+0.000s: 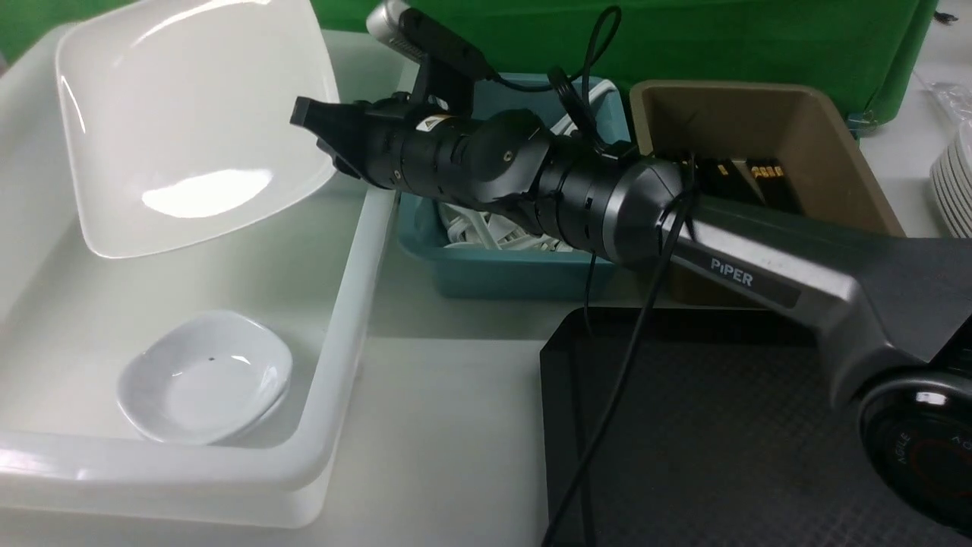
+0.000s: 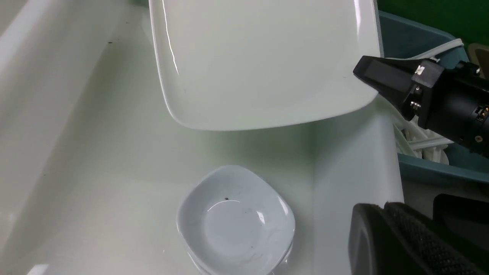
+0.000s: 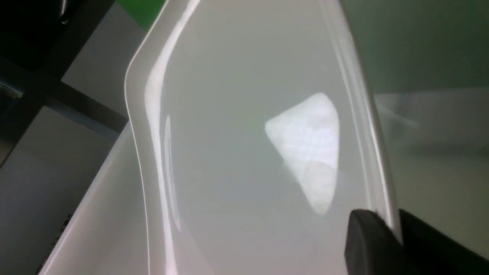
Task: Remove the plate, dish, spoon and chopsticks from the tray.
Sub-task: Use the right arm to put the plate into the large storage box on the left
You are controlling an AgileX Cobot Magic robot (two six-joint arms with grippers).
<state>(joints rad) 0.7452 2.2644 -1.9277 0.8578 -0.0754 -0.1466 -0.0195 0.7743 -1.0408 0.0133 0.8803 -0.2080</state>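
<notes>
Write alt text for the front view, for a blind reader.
The right tool grips the edge of a large glossy white rounded-square plate, tilted above a white plastic tub holding a small white dish. Beyond the arm stand a teal bin and a tan bin; a black diamond-textured tray lies at lower right.

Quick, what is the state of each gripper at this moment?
Left gripper: closed, holding nothing.
Right gripper: closed on the rim of the plate, holding it tilted over the white bin.
</notes>
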